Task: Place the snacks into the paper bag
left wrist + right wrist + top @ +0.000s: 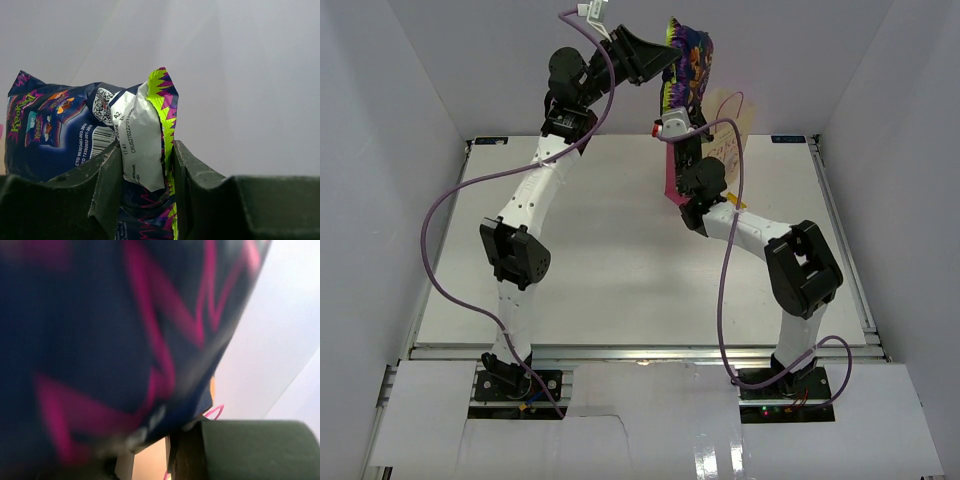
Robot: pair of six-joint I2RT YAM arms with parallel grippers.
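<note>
Crinkly blue-purple chip bag (688, 60) is up in the air at the far side of the white table (620, 270), hanging over the top of the upright cream-tan paper bag (732, 120). Left gripper (658, 62) has it. On the left wrist view the two dark fingers (105, 185) are pinched narrowly on the white back seam, with barcode and printed date facing the camera. A lime-and-pink zigzag edge sticks up above the jaws, and the rest of the packet (55, 135) bulges off to the camera's left.

Over to the right gripper (672, 132): it sits at the near top edge of the paper bag, by the bright pink side panel (669, 180) and beneath the chip bag. Its wrist view is nearly filled by blurred navy and magenta foil (125, 340) close to the lens. One dark finger (255, 450) shows at the bottom, with a thin pink cord handle (215, 412) and a sliver of cream paper (145, 462) beside it. Whether those jaws are closed on the paper bag's rim or only near it, I cannot tell. Pink lettering shows on the paper bag's face.
</note>
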